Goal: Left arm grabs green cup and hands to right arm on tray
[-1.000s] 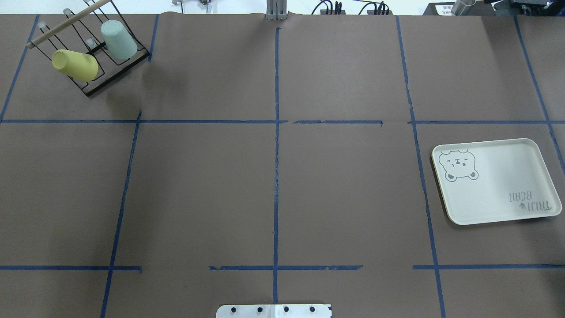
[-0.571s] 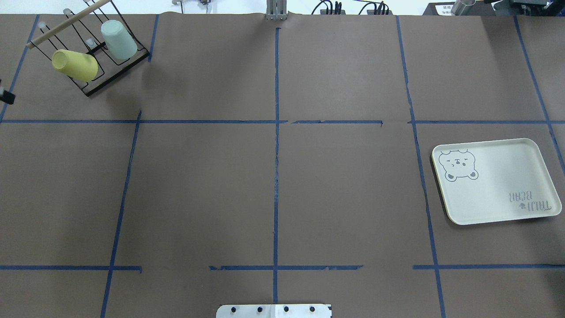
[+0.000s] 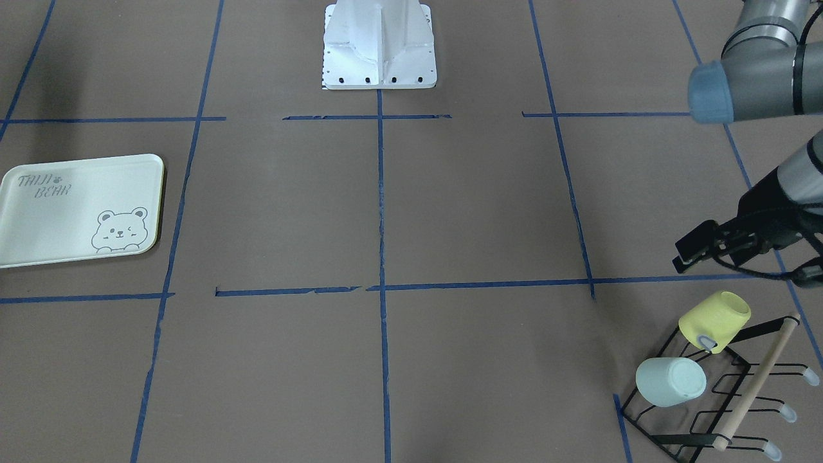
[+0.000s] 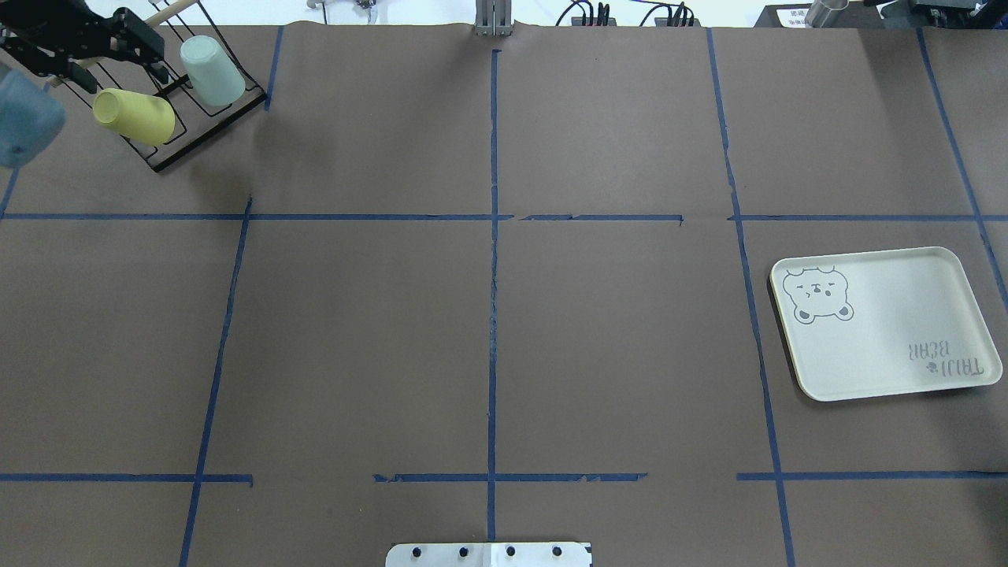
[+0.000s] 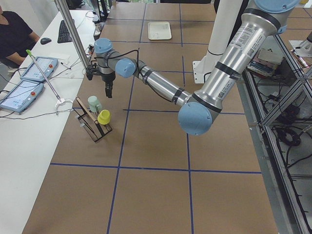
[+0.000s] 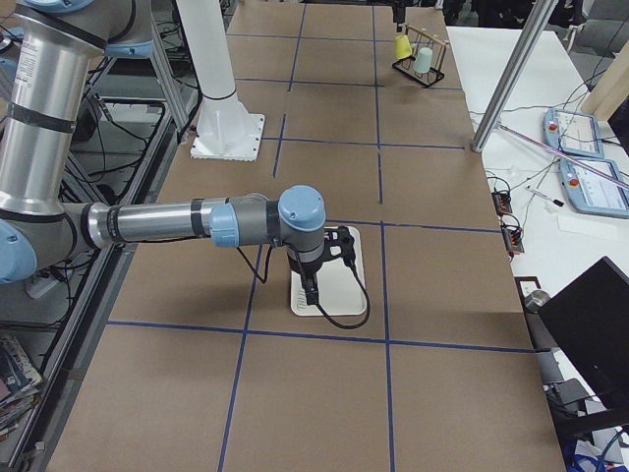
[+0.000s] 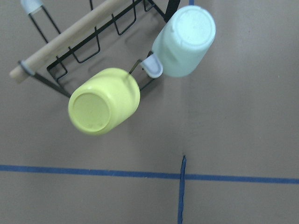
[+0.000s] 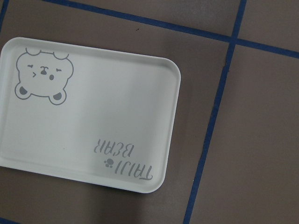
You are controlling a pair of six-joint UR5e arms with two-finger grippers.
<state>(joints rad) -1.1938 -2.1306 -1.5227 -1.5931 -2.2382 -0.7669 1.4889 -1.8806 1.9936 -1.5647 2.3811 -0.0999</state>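
Note:
The green cup (image 4: 211, 71) hangs upside down on a black wire rack (image 4: 206, 130) at the far left corner, beside a yellow cup (image 4: 134, 116). The left wrist view looks down on the green cup (image 7: 184, 42) and the yellow cup (image 7: 103, 100). My left gripper (image 4: 146, 57) hovers over the rack, a little above the cups, and its jaws look open and empty in the front view (image 3: 683, 253). The tray (image 4: 886, 323) lies empty at the right. My right gripper (image 6: 311, 290) hangs over the tray; it shows only in the exterior right view, so I cannot tell whether it is open or closed.
The rack has a wooden bar (image 3: 755, 386) across its top and several free capped prongs. Blue tape lines grid the brown table cover. The robot's white base plate (image 4: 488, 554) sits at the near edge. An operator sits at a side table (image 5: 14, 34).
My left arm has come into the overhead view from the left edge and moved up over the rack. The cups and the tray have not moved.

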